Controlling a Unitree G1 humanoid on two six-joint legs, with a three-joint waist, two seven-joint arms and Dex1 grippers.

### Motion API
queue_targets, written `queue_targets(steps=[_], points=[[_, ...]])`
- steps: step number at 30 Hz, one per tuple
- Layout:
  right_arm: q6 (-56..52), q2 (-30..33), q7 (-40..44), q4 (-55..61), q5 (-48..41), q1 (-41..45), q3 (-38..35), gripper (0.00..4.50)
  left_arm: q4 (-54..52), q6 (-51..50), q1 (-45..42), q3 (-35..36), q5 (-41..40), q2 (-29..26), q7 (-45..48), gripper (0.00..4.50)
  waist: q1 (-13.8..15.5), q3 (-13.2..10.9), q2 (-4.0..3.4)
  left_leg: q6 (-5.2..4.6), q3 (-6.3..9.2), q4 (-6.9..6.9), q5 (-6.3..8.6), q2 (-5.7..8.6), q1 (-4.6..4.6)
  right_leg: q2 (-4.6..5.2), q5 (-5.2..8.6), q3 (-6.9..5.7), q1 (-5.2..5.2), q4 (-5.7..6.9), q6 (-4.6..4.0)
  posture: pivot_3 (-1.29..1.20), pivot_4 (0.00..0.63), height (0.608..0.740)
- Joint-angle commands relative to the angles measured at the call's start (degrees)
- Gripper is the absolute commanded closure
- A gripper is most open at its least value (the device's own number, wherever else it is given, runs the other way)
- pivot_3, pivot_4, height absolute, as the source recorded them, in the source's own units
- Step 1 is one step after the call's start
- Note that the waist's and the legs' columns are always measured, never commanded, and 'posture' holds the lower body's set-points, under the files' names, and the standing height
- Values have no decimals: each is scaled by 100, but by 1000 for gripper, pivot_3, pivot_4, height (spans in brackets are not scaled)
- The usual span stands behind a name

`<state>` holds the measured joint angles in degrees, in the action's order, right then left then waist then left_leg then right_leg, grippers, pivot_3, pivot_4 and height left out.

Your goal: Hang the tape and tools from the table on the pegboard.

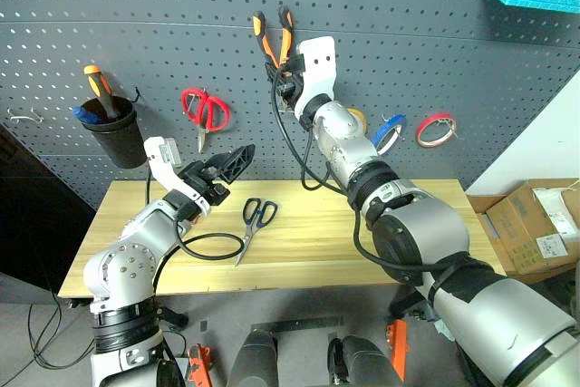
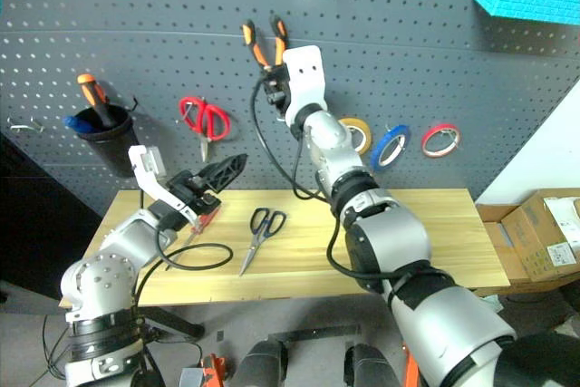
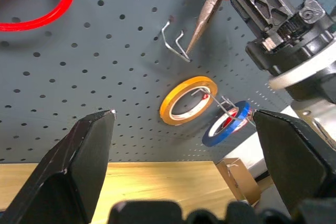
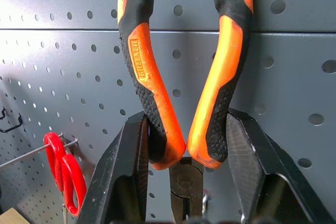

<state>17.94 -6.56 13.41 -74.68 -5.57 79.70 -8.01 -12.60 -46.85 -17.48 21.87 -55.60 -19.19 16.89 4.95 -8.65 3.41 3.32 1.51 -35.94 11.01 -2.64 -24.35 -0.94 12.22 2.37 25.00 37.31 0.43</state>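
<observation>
Left eye view: the blue tape already hangs on a hook of the pegboard, between a yellow roll and a red roll, at about three o'clock from the right gripper. That gripper is clamped on the pliers, its fingers squeezing the lower ends of the two orange-and-black handles, which stand up against the board at twelve o'clock. In the left wrist view the plier nose points down close to a bent wire hook, but I cannot tell whether it rests on it. By my judgement the pliers are partway to being hung and not yet let go. The blue-handled scissors lie flat on the table, still to be hung, at about four o'clock from the left gripper, whose fingers stand wide apart and hold nothing. A small red handle lies on the table just under that gripper, likely the screwdriver, also left to do. Red scissors and a black cup hang at nine o'clock on the board. The right wrist view shows raised lettering on one plier handle; it seems to read "GREENER", though I am not sure.
</observation>
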Motion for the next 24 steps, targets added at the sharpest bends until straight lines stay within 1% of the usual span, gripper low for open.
queue_targets(steps=[1, 8, 16, 24], points=[[235, 159, -130, 155, 4, 286, -129, 2808, -422, -45, 88, 135, -254, -104, -99, 0, 17, -1, -1, 0, 0, 0, 0, 0, 0, 0, 0, 0, 0, 0, 0, 355, 79, 740], [218, 100, -198, 53, 10, 260, -175, 2808, -856, -181, 453, 276, -598, -212, -468, 0, 161, -10, -16, -1, 0, 0, 0, -1, 2, -1, 1, 0, 0, 0, -1, 415, 105, 740], [185, 77, -367, -27, 140, 228, -175, 2808, -1333, -306, 892, 535, -1164, -496, -912, 0, 309, -27, -35, -1, 1, 2, 0, -4, 6, -3, 7, -1, -1, -1, -2, 479, 129, 740], [454, 136, -500, 9, 580, -250, 98, 2808, -1538, -246, 1160, 549, -1571, -667, -1229, 0, 528, -38, -51, -2, 0, 3, 1, -4, 12, -3, 40, -1, -4, -4, -12, 485, 133, 740]])
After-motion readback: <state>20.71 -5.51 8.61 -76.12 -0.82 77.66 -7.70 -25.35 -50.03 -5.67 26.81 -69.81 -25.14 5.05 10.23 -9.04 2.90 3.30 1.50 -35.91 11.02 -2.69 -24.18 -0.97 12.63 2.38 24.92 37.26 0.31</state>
